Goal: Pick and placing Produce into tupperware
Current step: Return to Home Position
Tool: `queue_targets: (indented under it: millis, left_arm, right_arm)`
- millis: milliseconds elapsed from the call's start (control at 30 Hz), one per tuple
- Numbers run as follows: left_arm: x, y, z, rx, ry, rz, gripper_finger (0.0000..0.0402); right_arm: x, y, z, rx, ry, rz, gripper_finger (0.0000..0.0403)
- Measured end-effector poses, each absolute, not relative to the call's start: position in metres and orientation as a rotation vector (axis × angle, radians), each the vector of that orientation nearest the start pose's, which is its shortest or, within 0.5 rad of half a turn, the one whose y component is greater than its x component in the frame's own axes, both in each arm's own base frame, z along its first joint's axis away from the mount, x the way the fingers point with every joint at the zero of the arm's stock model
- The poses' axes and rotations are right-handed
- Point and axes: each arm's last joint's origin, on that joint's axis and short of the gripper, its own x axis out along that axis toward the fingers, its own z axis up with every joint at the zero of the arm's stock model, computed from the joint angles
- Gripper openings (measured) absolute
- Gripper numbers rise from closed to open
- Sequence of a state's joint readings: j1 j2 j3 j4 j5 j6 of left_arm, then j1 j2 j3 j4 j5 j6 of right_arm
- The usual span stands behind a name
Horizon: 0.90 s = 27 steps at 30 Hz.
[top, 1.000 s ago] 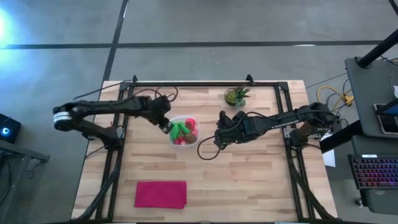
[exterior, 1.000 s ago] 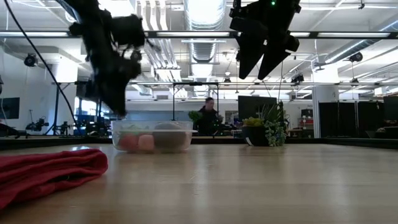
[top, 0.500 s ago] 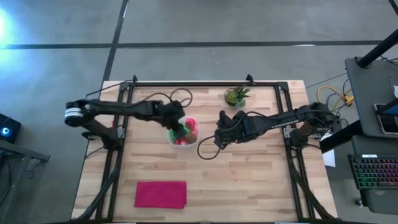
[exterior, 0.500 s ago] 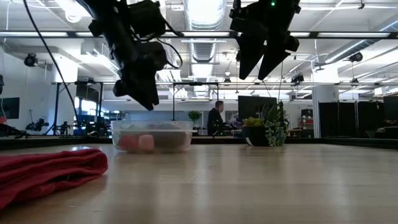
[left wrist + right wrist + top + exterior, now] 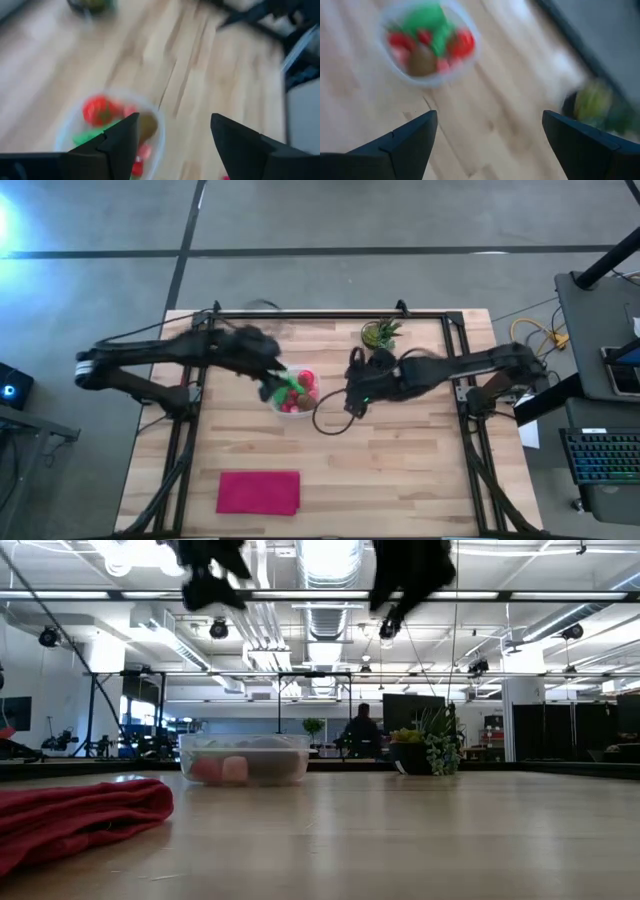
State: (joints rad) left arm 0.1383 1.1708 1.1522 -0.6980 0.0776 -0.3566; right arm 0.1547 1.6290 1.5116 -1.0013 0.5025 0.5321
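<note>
The clear tupperware [image 5: 313, 407] stands on the table's middle left and holds the produce: a green piece [image 5: 427, 22], a red ball [image 5: 462, 44], a brown kiwi-like lump [image 5: 421, 60] and small red berries. My left gripper [image 5: 268, 387] hangs high over the tupperware's left rim, open and empty. In the left wrist view its fingers frame bare wood, with the tupperware [image 5: 156, 150] off to the left, partly behind the left finger. My right gripper [image 5: 352, 398] is open and empty too, raised above the table to the right of the tupperware [image 5: 432, 84].
A small potted plant [image 5: 380, 333] stands at the table's far edge, right of centre. A magenta cloth [image 5: 258, 492] lies flat near the front left. A dark cable loop [image 5: 330, 420] hangs under my right gripper. Bare wood lies at the front right.
My left gripper went right, over the tupperware, then rose well above it and drew back a little, to the tupperware's left rim. My right gripper has risen a little. The tupperware has stayed where it was.
</note>
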Motion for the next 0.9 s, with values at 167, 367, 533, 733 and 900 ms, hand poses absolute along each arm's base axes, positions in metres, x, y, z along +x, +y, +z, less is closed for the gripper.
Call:
queue_targets:
  millis: [167, 367, 533, 733, 900]
  left_arm:
    - [0.181, 0.023, 0.392, -0.534, 0.394, 0.171, 0.023]
    - [0.136, 0.004, 0.421, -0.42, 0.113, -0.012, 0.023]
    - [0.124, -0.007, 0.404, -0.407, 0.141, -0.09, 0.023]
    - [0.12, -0.017, 0.37, -0.409, 0.103, -0.187, 0.023]
    - [0.116, -0.022, 0.339, -0.41, 0.048, -0.254, 0.023]
  right_arm:
    - [0.309, 0.034, 0.39, 0.006, 0.776, -0.44, 0.0352]
    - [0.268, 0.035, 0.464, 0.164, 0.52, -0.388, 0.0352]
    - [0.244, 0.049, 0.463, 0.232, 0.561, -0.209, 0.0352]
    - [0.247, 0.072, 0.413, 0.381, 0.463, -0.143, 0.0352]
    - [0.267, 0.09, 0.365, 0.449, 0.221, 0.067, 0.0352]
